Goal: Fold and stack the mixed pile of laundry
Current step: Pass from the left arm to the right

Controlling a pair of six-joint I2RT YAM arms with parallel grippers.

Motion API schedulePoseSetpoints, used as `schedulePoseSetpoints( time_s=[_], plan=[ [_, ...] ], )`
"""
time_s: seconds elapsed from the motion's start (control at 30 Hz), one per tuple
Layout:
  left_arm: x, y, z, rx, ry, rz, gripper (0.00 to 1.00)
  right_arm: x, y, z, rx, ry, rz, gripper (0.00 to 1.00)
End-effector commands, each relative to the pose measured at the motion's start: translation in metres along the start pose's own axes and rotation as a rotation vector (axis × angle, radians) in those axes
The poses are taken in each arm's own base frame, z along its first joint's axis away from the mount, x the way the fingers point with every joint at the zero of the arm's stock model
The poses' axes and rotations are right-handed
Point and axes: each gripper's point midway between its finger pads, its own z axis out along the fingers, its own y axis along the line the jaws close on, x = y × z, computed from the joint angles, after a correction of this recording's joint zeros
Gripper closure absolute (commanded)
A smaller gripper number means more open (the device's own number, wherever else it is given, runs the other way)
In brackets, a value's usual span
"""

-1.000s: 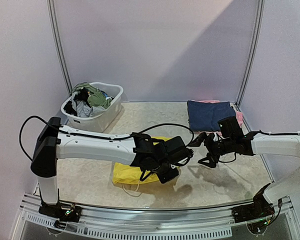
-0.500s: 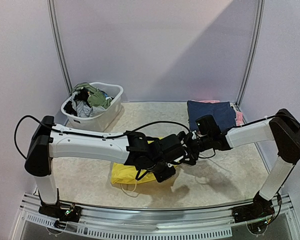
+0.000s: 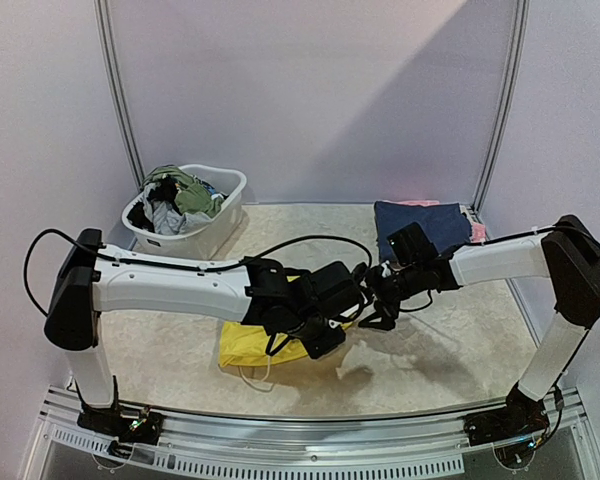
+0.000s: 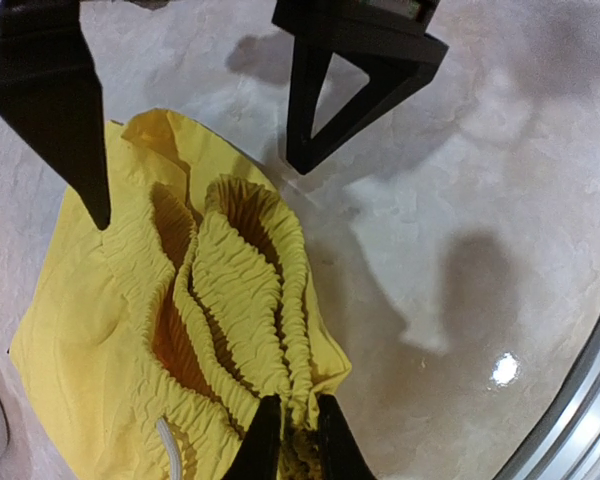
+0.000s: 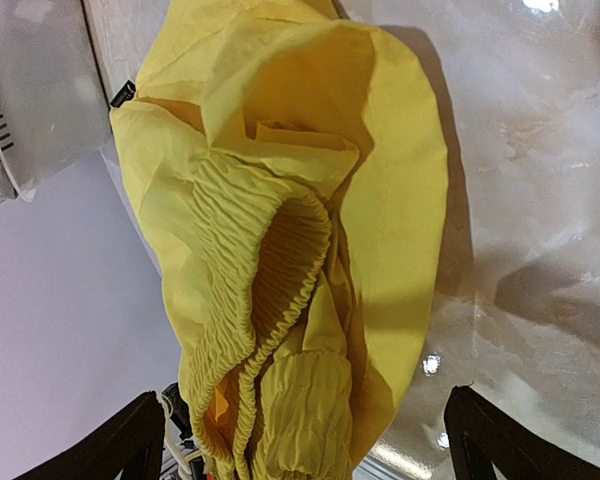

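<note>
Pale stone-look table (image 3: pixel 460 350) lies under both my arms. A moment ago my right gripper (image 3: pixel 372 303) was off to the side. Now it has swung in close to my left gripper (image 4: pixel 295 420), with its fingers spread wide above the yellow garment (image 4: pixel 130 330). I think that means I am ready to take a second hold and pull the waistband flat for folding. My left gripper pinches the crinkly waistband. The yellow garment sits mid-table, near the front. More clothes (image 3: pixel 180 195) wait in the white tub (image 3: pixel 225 215). My left arm stretches long across, and my right elbow pokes up high.
</note>
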Motion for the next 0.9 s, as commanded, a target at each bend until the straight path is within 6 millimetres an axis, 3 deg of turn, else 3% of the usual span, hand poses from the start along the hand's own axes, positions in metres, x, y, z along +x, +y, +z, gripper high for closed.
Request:
schedulePoseSetpoints(
  time_s=[0.0, 0.33, 0.47, 0.87],
  plan=[
    [-0.009, 0.017, -0.011, -0.026, -0.044, -0.027, 1.0, 0.005, -0.001, -0.003, 0.033, 0.015, -0.018, 0.01],
    [-0.012, 0.015, -0.015, -0.004, -0.05, -0.028, 1.0, 0.009, 0.035, 0.03, -0.185, 0.041, 0.032, 0.01],
    [-0.012, 0.017, -0.017, -0.009, -0.052, -0.03, 1.0, 0.009, 0.026, 0.042, -0.137, 0.061, 0.045, 0.01],
    [-0.022, 0.017, -0.024, 0.0, -0.075, -0.049, 1.0, 0.012, 0.029, 0.063, -0.152, 0.076, 0.043, 0.05]
  ],
)
